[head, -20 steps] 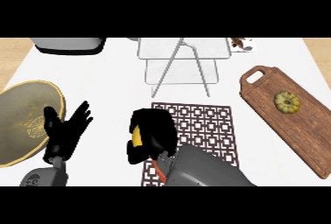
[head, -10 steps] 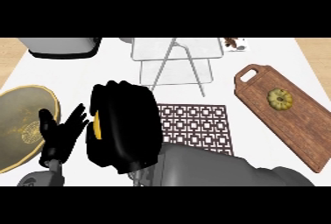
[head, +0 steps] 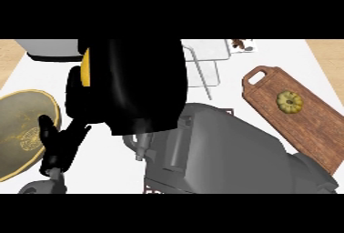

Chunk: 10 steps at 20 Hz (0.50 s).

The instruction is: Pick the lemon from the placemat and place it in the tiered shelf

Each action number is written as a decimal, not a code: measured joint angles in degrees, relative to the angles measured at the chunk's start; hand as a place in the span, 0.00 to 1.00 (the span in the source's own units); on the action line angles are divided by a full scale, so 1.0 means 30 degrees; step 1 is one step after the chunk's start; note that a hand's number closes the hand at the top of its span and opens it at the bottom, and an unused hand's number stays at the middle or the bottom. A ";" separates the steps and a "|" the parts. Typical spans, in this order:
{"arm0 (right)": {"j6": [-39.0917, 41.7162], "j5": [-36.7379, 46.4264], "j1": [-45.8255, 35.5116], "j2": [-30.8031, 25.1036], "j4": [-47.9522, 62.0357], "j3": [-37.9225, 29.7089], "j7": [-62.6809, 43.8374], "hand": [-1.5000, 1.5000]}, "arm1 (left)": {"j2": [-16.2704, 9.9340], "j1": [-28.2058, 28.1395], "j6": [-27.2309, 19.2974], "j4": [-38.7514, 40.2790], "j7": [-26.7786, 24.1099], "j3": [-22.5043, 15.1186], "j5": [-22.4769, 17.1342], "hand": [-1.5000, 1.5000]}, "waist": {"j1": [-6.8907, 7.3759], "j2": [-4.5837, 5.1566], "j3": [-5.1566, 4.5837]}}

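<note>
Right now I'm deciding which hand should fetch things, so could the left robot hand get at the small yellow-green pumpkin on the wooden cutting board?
Probably not. The left robot hand rests at the view's left beside the round gold plate, while the pumpkin lies far right on the cutting board, with the raised right robot hand between them.

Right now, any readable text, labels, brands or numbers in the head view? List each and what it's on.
None readable.
Gold plate: a faint ornamental pattern, no letters or digits.
Wooden board: bare wood, carrying a small pumpkin, no markings.
Small item at the counter's far edge: too small to tell.
Right hand fills the middle of the view and hides most of the placemat.
</note>
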State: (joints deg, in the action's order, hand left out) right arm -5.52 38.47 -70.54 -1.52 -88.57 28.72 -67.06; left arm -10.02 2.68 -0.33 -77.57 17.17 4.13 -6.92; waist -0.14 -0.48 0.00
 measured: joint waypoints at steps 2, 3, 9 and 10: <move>0.0411 -0.0095 -0.0580 -0.0237 0.0513 -0.1121 0.0170 1.00 | 0.0037 -0.0129 -0.0030 -0.0126 -0.0112 -0.0018 0.0052 0.50 | 0.0043 0.0017 -0.0002; 0.0644 -0.0198 -0.0863 -0.0476 0.0705 -0.1716 0.0261 1.00 | 0.0012 -0.0212 0.0013 -0.0251 -0.0023 -0.0019 0.0018 0.50 | 0.0054 0.0024 -0.0002; 0.1595 -0.0699 -0.2551 -0.1639 0.2794 -0.4657 0.1591 1.00 | -0.0037 0.0257 0.0022 0.0074 -0.0090 0.0088 0.0123 0.50 | 0.0115 0.0102 0.0009; 0.1708 -0.0692 -0.2746 -0.1669 0.3211 -0.4906 0.1760 1.00 | 0.0007 0.0418 -0.0003 0.0297 -0.0152 0.0085 0.0180 0.50 | 0.0114 0.0118 0.0011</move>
State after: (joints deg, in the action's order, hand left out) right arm -0.40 36.39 -78.78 -6.53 -78.93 14.00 -61.78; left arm -10.00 3.93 -0.34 -76.68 16.72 4.38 -6.38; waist 0.20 -0.12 0.03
